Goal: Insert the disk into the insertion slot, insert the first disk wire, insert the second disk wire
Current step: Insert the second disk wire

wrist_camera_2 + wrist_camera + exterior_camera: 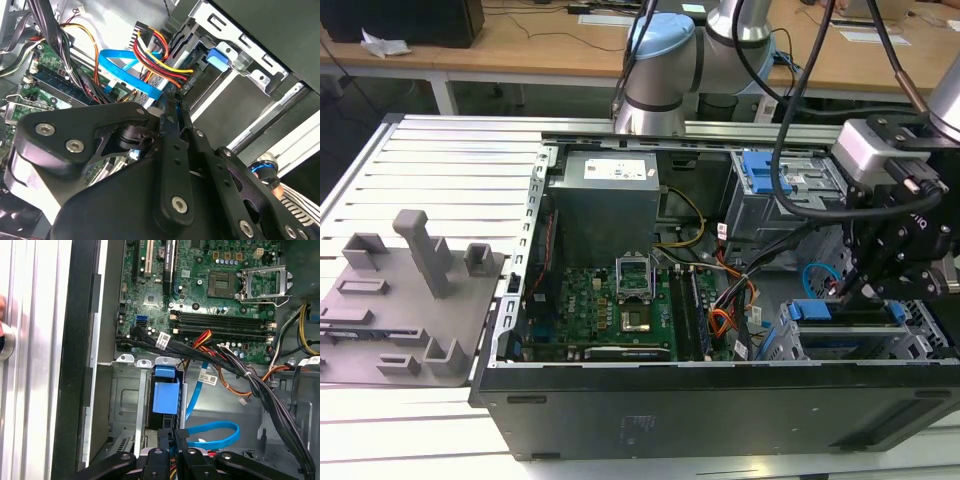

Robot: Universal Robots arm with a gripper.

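Green motherboard [605, 310], perhaps beside grey fixtures [405, 300]

One light-blue cable loop [212, 435], one motherboard [605, 305], one power supply [605, 205]

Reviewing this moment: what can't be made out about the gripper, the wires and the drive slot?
- Gripper fingertips: in the second wrist view they meet among the plugs; what they pinch, if anything, is hidden by the gripper body.
- Light-blue cable: in the first wrist view its plug end is hidden behind the fingers.
- Drive slot: in the exterior view the gripper covers its rear, so plug seating is unseen.
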